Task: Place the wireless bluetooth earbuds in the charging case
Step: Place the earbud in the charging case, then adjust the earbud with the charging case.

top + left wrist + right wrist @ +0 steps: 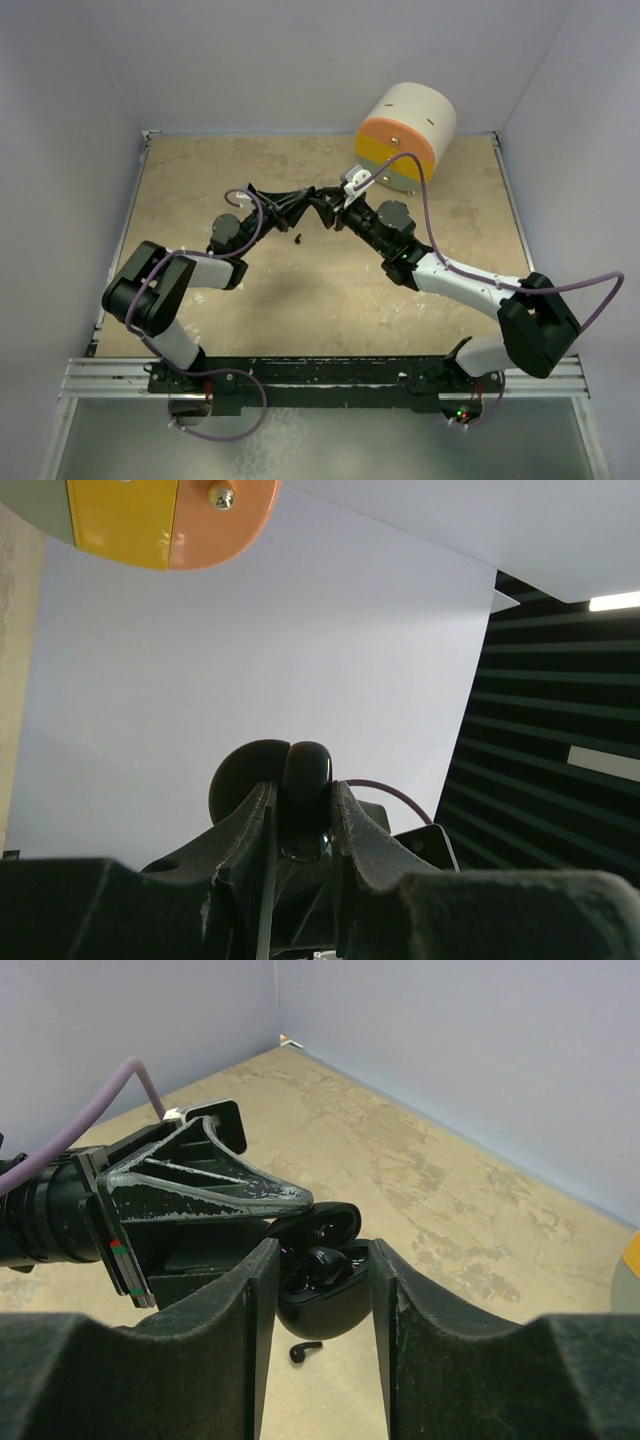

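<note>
Left claw [300,792] is clamped on the open charging case [330,1310] above the worktop [450,1220], right claw [323,1246] spread either side, so the half-seated earbud [322,1262] could tumble out onto the second earbud [305,1351] lying just below the case.
</note>
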